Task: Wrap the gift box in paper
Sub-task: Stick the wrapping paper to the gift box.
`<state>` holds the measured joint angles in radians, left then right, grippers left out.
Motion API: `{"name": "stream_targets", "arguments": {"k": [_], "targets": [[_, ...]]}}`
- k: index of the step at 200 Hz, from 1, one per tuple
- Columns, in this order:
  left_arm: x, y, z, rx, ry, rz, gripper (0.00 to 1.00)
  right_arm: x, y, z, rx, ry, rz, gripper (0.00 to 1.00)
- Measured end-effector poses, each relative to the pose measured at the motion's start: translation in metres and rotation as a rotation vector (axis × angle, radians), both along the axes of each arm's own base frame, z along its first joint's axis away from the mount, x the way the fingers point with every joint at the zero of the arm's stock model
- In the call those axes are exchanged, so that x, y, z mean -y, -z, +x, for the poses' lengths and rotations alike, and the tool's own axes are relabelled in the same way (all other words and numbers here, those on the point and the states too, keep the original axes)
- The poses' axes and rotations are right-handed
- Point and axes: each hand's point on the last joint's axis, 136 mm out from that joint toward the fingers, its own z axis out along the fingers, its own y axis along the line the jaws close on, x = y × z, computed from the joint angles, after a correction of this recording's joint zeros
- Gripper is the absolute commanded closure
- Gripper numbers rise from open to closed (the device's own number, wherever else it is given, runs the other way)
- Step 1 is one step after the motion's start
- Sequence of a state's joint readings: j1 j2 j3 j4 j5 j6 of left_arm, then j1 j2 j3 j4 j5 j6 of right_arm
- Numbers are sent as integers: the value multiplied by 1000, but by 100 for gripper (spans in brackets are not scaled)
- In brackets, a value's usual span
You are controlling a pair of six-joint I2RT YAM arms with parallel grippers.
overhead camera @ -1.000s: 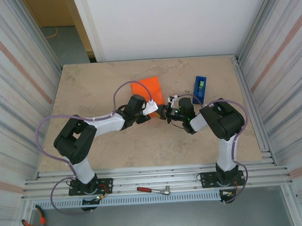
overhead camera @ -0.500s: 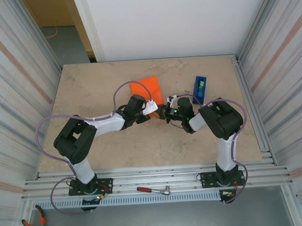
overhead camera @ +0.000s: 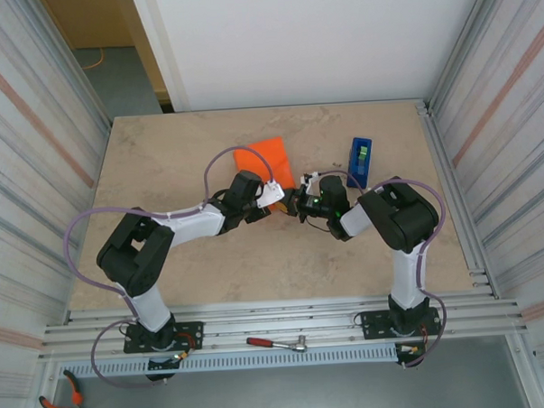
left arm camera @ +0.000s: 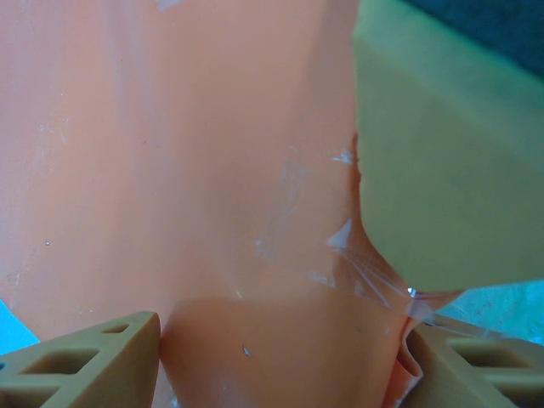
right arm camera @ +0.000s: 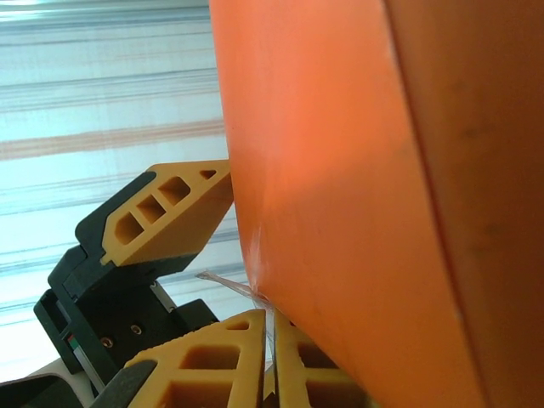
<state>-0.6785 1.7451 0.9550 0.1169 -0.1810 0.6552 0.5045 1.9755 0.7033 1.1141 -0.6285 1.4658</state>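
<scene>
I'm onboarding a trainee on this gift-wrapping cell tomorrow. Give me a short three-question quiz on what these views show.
1. True or false: the blue tape dispenser stands to the right of the bright orange paper parcel in the top view.
2. What does the right gripper pinch? A) a strip of clear tape B) a pair of pliers C) the dispenser
3. Name the hand tool lying midway along the metal rails.

Key: 1 true; 2 A; 3 the red-handled ratchet wrench.
</scene>
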Motion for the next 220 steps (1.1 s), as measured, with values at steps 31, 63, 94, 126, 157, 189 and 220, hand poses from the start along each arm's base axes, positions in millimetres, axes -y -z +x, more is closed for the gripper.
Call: {"name": "stream_targets", "arguments": {"k": [31,63,94,126,157,189,220], "targets": [[0,0,0,0,0,0,32,0,-1,0,1,0,1,84],[0,0,0,0,0,0,32,0,-2,0,-1,1,-1,84],[0,0,0,0,1,0,32,0,-2,0,-1,1,-1,83],[0,0,0,0,1,0,32,0,-2,0,-2,3,-2,81],[0,0,0,0,1,0,33,1,-3,0,-1,4,-2,80],[1,0,0,1,4,1,34,1,-4,0,0,5,-1,79],[1,0,-1,2,5,1,35,1,-3,0,-4,6,-4,79]]}}
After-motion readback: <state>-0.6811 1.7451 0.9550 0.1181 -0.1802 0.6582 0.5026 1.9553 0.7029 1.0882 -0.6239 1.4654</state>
